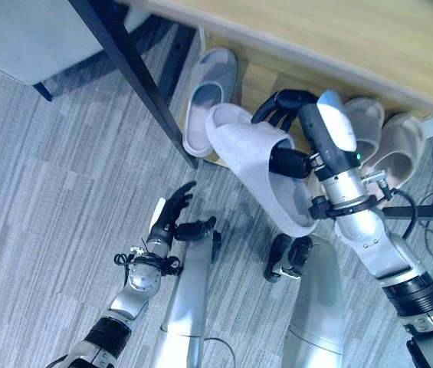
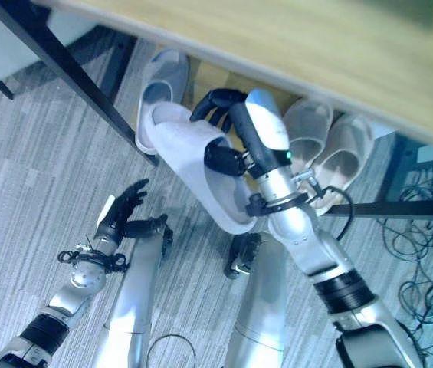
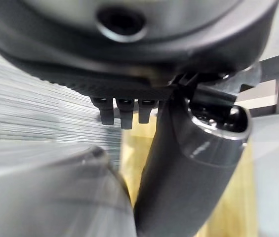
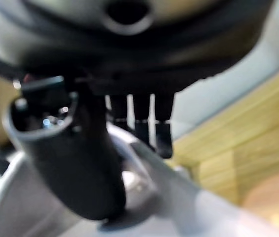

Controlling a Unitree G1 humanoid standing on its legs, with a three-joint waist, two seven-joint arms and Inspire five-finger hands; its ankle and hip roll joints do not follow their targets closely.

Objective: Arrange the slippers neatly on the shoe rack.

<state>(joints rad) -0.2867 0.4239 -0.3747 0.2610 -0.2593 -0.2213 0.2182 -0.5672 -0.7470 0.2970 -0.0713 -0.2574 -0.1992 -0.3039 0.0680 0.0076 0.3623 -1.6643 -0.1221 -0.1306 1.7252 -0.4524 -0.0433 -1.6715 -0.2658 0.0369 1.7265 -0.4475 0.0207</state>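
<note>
My right hand point(image 1: 287, 106) is shut on a white slipper point(image 1: 254, 165), fingers over its upper and thumb inside the opening. It holds the slipper tilted, toe toward the lower shelf point(image 1: 256, 80) of the shoe rack. In the right wrist view the thumb point(image 4: 75, 163) presses on the white slipper point(image 4: 179, 197). A second white slipper point(image 1: 210, 98) lies on the shelf just left of the held one. A pair of pale grey slippers point(image 2: 327, 142) sits on the shelf to the right. My left hand point(image 1: 172, 208) hangs open and empty above the carpet at lower left.
The rack's wooden top board point(image 1: 339, 38) overhangs the shelf, and its black leg point(image 1: 136, 65) runs diagonally just left of the white slippers. A black bar point(image 2: 400, 207) and loose cables point(image 2: 423, 253) lie to the right. Grey carpet point(image 1: 47, 199) spreads to the left.
</note>
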